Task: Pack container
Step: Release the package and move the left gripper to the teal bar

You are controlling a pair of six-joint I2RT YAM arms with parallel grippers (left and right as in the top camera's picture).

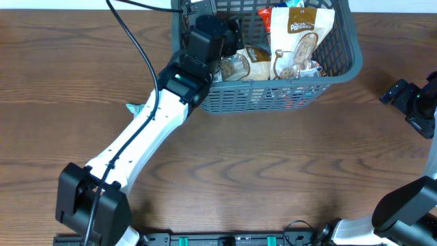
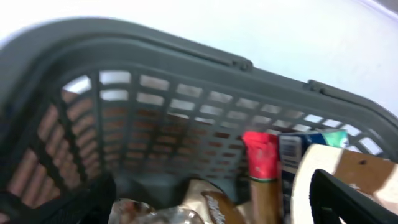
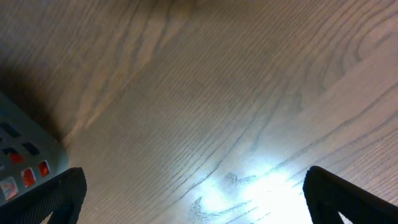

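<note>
The container (image 1: 273, 94), a dark grey lattice basket, stands at the table's far middle and holds several snack packets. Among them are a white and brown packet (image 1: 295, 41) and a crinkly clear packet (image 1: 235, 66). My left gripper (image 1: 229, 42) is inside the basket's left part. In the left wrist view the left gripper (image 2: 211, 208) is open, its fingers (image 2: 348, 199) wide apart over the clear packet (image 2: 155, 214), with a red-topped packet (image 2: 261, 162) beside it. My right gripper (image 3: 202, 199) hangs open over bare wood, nothing between its fingers.
A light teal packet corner (image 1: 136, 108) pokes out from under the left arm on the table. The right arm (image 1: 410, 99) sits at the table's right edge, well clear of the basket. A grey basket corner (image 3: 25, 162) shows at the left of the right wrist view.
</note>
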